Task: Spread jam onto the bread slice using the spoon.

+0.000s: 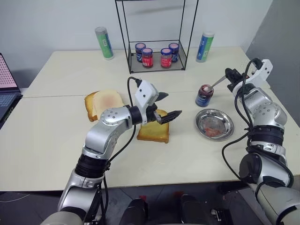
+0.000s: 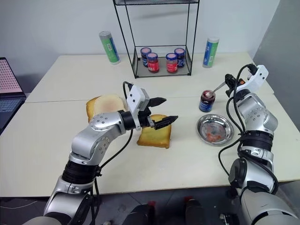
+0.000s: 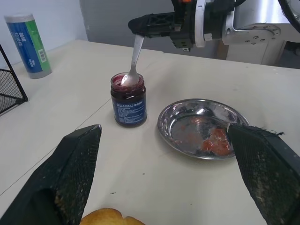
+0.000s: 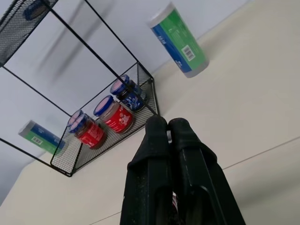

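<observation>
At the back of the counter (image 1: 56, 154) stands a black wire rack (image 1: 157, 58) holding four small jars (image 1: 156, 54), flanked by two green-and-blue canisters (image 1: 104, 43). A laptop (image 1: 7, 93) sits at the far left edge. Two paler slices (image 1: 104, 102) lie behind the left arm, and a round steel dish (image 1: 214, 123) smeared with red rests near the right arm, just in front of the jam jar (image 1: 204, 95).

The left gripper (image 1: 165, 106) hovers over the bread slice (image 1: 153, 131), jaws spread wide and empty, and it hides part of the toast from above. The toast lies flat, well apart from the jar.

Over on the right, the right gripper (image 1: 230, 80) has its jaws pressed together on the handle of the spoon (image 3: 133, 63). The spoon's bowl sits in the open mouth of the jar, in the dark red jam (image 3: 126, 80); its long axis slants up from the jar toward the jaws.
</observation>
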Controlling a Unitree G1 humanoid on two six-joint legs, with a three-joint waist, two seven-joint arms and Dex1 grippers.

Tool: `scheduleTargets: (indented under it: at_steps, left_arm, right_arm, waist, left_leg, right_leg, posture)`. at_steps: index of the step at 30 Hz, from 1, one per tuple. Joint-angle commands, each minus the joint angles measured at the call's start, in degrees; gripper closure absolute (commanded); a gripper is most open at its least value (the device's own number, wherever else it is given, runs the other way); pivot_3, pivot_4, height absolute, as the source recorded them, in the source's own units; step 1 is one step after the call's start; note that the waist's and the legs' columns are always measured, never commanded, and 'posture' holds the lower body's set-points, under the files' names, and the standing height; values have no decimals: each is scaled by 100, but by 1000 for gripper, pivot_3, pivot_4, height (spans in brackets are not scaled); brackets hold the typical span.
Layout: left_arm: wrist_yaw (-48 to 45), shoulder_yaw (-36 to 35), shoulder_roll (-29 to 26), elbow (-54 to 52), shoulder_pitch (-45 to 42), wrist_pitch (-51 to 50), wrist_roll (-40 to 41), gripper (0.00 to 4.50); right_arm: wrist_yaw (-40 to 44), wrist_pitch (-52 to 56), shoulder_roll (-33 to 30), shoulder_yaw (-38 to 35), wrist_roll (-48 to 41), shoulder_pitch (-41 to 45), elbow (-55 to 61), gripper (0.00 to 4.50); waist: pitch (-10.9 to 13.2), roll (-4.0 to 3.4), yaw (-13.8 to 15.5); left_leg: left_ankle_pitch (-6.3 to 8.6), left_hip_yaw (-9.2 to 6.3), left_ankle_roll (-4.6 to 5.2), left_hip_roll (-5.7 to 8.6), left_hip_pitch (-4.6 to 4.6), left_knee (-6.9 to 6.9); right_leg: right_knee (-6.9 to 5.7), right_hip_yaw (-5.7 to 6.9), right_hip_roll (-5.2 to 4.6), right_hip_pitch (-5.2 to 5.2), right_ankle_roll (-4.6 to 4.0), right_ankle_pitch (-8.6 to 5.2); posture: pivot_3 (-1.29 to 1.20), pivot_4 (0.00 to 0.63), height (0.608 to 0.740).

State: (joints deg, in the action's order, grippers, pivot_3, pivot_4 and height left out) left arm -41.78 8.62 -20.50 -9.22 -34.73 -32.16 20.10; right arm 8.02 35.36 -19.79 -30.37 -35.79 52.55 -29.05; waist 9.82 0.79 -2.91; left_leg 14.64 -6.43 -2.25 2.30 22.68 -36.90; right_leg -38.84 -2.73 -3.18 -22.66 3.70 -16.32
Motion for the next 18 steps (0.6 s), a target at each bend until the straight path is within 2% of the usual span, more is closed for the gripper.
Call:
scheduleTargets:
  at_steps: [1,11,18]
  left_arm:
    - [15,-98,-55,-296,-29,29,43,0]
    - [-12,-112,-90,-266,-43,40,53,0]
    - [-121,-184,-207,-257,-5,93,88,0]
  right_arm:
    - [-190,3,-1,-254,-277,207,59,4339]
    - [-1004,214,135,-1172,-1219,411,-115,4339]
    - [-1443,354,261,-1393,-1749,504,192,4339]
  waist:
    - [0,0,0]
    - [0,0,-1]
    - [0,-1,-19]
  left_leg:
    - [0,0,0,0,0,0]
    - [0,1,0,0,3,0]
    - [0,2,0,0,4,1]
  right_leg:
    - [0,0,0,0,0,0]
    - [-1,0,0,-1,0,0]
    - [-3,0,1,-3,0,0]
  posture:
    - [0,150,740]
    - [0,150,740]
    - [0,150,740]
